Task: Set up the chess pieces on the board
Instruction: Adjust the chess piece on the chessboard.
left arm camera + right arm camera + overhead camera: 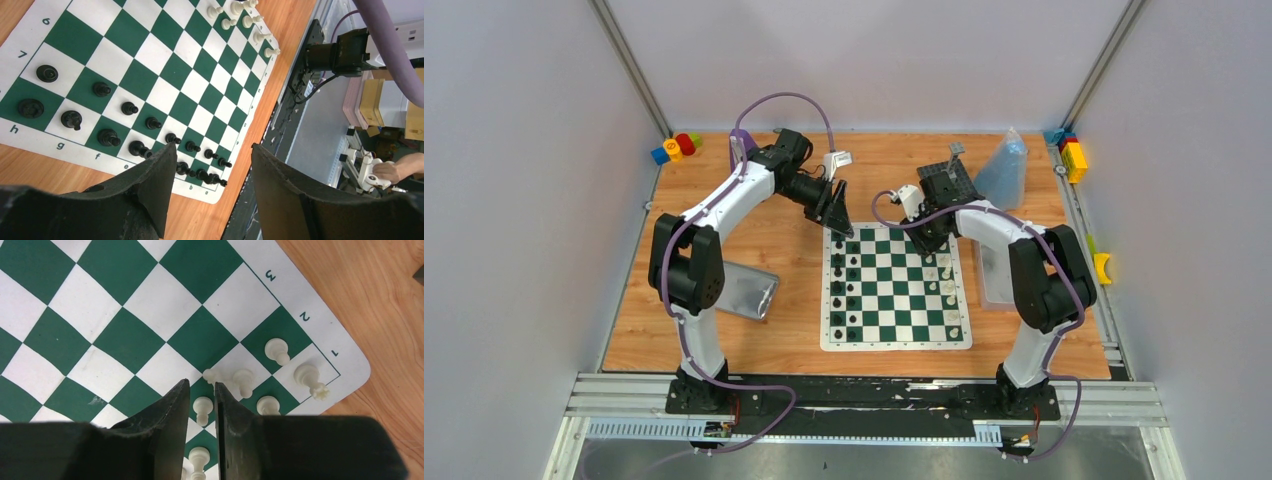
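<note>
The board (894, 290), a green and white mat, lies mid-table. Black chess pieces (844, 290) fill its two left columns and white ones (944, 285) stand along its right side. My left gripper (837, 215) hovers over the board's far left corner; in the left wrist view it (214, 150) is open wide and empty, above the rows of black pieces (130, 107). My right gripper (929, 240) is over the far right squares. In the right wrist view its jaws (201, 385) stand a narrow gap apart, with a white pawn (202, 407) upright on the board beneath that gap, untouched.
A silver tin (746, 290) lies left of the board. A clear tub (994, 275) sits right of it, with a clear bag (1004, 170) and a dark studded plate (951, 178) behind. Toy blocks (676, 148) (1072, 155) line the far corners.
</note>
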`<state>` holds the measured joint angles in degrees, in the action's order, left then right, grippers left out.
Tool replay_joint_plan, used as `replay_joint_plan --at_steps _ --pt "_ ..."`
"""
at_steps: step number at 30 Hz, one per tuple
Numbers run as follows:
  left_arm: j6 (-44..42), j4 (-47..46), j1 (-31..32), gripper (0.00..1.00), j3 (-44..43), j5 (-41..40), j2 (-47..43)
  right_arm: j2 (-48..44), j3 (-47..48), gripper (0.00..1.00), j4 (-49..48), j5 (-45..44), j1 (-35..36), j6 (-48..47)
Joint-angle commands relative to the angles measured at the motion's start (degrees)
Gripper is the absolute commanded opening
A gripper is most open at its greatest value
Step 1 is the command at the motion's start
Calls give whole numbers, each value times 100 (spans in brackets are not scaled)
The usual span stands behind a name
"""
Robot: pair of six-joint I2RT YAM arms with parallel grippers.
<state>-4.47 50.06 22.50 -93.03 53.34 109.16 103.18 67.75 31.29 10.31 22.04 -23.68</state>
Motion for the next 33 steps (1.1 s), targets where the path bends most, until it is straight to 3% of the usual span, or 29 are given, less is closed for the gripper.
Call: replay_joint_plan --at_steps 1,33 --pt "-152 11 14 65 22 45 -306 12 222 27 51 -179 2 83" --pt "-149 -15 -2 67 16 112 -264 128 303 26 88 -387 3 -26"
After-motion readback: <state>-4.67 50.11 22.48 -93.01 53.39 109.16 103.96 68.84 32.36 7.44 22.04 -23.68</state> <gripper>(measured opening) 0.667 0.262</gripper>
